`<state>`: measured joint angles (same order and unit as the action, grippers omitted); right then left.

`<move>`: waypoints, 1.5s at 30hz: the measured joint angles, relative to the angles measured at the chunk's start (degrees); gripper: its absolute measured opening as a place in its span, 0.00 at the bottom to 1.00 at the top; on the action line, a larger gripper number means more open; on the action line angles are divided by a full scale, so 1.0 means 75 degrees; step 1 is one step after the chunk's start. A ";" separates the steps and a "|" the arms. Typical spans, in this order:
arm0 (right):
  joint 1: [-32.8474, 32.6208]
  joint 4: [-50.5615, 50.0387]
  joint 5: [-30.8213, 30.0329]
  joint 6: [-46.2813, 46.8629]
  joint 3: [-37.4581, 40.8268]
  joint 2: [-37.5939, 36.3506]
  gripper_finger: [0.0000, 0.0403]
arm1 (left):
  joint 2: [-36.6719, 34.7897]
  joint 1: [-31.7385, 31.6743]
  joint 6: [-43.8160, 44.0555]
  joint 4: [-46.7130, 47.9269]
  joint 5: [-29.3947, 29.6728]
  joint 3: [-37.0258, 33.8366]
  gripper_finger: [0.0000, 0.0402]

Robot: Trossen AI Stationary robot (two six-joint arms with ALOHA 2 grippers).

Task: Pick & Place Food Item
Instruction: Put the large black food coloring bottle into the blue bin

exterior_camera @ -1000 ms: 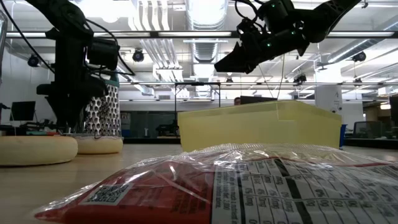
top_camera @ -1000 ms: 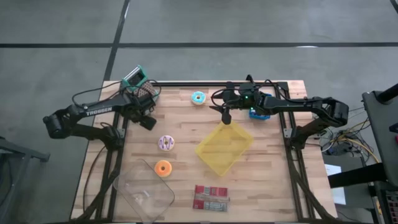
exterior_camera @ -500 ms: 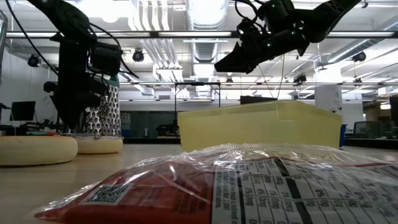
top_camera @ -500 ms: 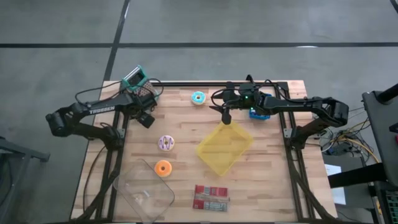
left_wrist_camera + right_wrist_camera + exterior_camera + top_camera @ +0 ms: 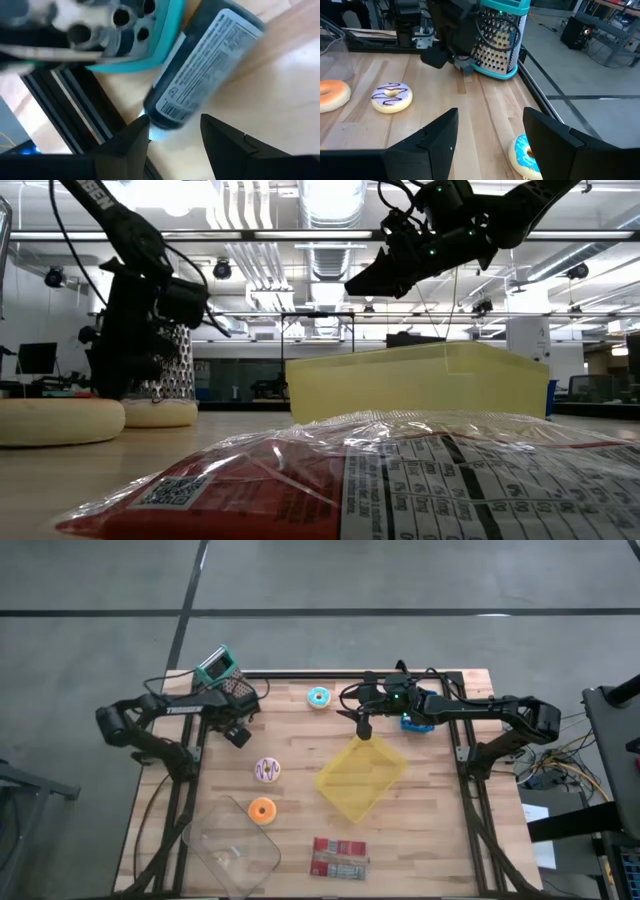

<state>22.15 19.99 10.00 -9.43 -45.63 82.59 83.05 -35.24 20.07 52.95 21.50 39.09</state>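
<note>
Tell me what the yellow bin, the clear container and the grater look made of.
The yellow rectangular bin looks like translucent matte plastic: light shows through its walls. The clear empty container seems glossy transparent plastic, since the wood shows through it. The box grater with teal trim appears to be perforated shiny metal with a plastic teal rim, though that is only a guess.

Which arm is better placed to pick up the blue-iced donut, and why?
The right. Its open gripper hovers close beside the blue donut, which shows in its wrist view. The left gripper is farther off, near the grater.
</note>
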 joint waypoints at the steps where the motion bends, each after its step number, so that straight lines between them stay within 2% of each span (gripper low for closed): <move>1: 0.0000 0.0000 0.0003 0.0000 0.0000 0.0000 0.55 | 0.0070 -0.0005 -0.0014 -0.0114 -0.0038 0.0000 0.45; 9: 0.0000 -0.0003 0.0003 0.0000 0.0000 0.0000 0.55 | 0.0420 0.0000 -0.0051 -0.0508 -0.0243 -0.0006 0.43; 16: 0.0003 0.0000 0.0003 0.0000 -0.0001 0.0000 0.55 | 0.0419 0.0000 -0.0084 -0.0569 -0.0309 -0.0006 0.37; 36: 0.0003 0.0000 0.0003 0.0000 0.0000 0.0000 0.55 | 0.0387 0.0000 -0.0077 -0.0609 -0.0709 0.0098 0.30; 45: 0.0000 -0.0002 0.0003 0.0000 0.0000 0.0000 0.55 | 0.0312 0.0052 0.0008 -0.0614 -0.1218 0.0229 0.28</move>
<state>22.15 19.98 10.02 -9.43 -45.63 82.59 85.39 -34.85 20.13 48.34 12.37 40.81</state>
